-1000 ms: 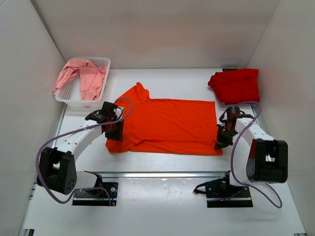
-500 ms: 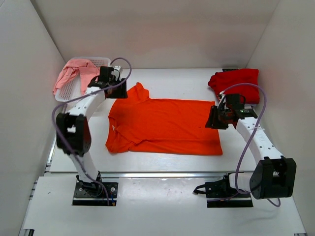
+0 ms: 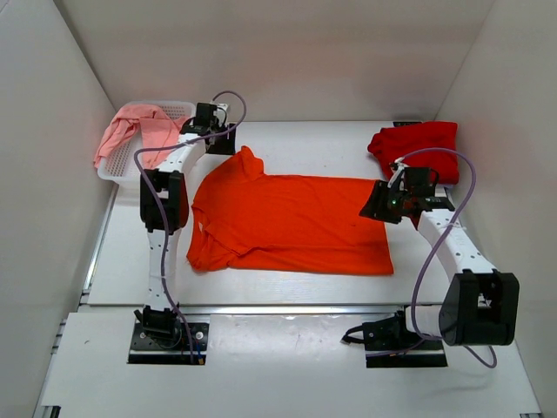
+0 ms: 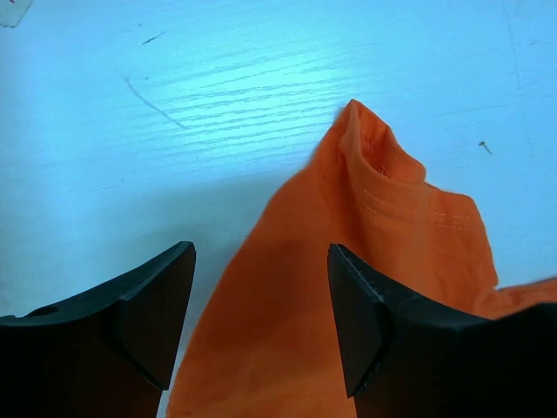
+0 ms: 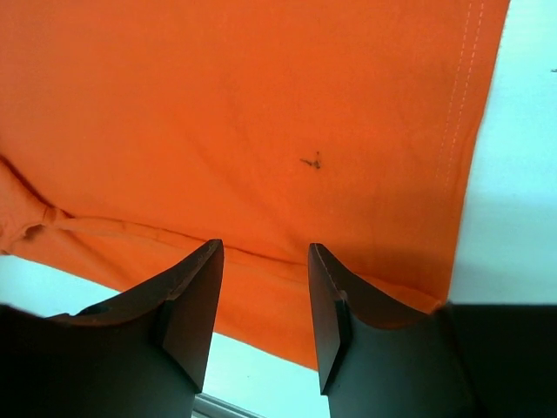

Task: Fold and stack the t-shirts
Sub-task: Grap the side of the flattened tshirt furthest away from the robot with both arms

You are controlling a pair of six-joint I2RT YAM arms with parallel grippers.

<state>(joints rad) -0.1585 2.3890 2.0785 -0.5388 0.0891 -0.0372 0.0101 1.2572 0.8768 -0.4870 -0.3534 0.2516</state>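
Note:
A bright orange t-shirt [image 3: 287,222] lies flat across the middle of the table. My left gripper [image 3: 218,138] hovers open over its far left sleeve; in the left wrist view the cloth [image 4: 392,226] shows under the spread fingers [image 4: 148,305] of that gripper [image 4: 261,261]. The right gripper [image 3: 376,202] is open above the middle of the shirt's right edge. In the right wrist view the orange cloth [image 5: 261,104] fills the frame behind that gripper [image 5: 265,252]. A darker red t-shirt [image 3: 418,150] sits folded at the back right. A pale pink t-shirt [image 3: 139,131] hangs in the basket.
A white mesh basket [image 3: 113,174] stands at the back left, close to my left arm. White walls enclose the table on three sides. Bare table runs along the near edge in front of the orange shirt.
Both arms have moved farther back over the table. Both sets of jaws have opened wider. The shirt lies as before.

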